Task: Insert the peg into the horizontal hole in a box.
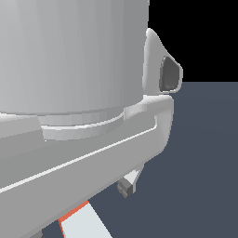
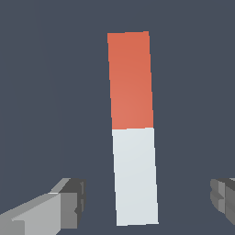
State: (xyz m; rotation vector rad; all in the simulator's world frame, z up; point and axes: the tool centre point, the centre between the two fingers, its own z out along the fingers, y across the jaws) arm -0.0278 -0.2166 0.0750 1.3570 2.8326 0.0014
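- Claw finger, one side [image 2: 64, 202]: grey, blocky tip seen in the wrist view, standing well clear of the bar's flank. Nothing is pinched against it.
- Peg [image 2: 133, 128]: long square-sectioned bar lying flat on the dark bench [image 2: 193, 69], one half orange-red, the other white, the colour join about midway along. In the wrist view it lies between the two fingers, slightly skewed, with its white end nearest the claw. In the exterior view only a corner of it shows [image 1: 83, 223], low in the picture beneath the arm's bulk.
- Claw [image 2: 149, 202]: spread wide, straddling the white half, touching nothing. Whether it hangs high or close above the bar I cannot tell.
- Claw finger, other side [image 2: 223, 199]: grey tip partly cut off by the picture edge, likewise apart from the bar.
- Arm housing [image 1: 69, 93]: pale grey, fills most of the exterior view and hides the rest of the scene.
- Box and hole: in neither view; position not recorded.
- Handling, as judged: the bar looks rigid, flat-faced and probably light; flat sides should suit parallel pads, though smooth faces may slip or twist.
- Grip point, as judged: across the two long sides of the white half, leaving the orange-red end free to lead into the hole.
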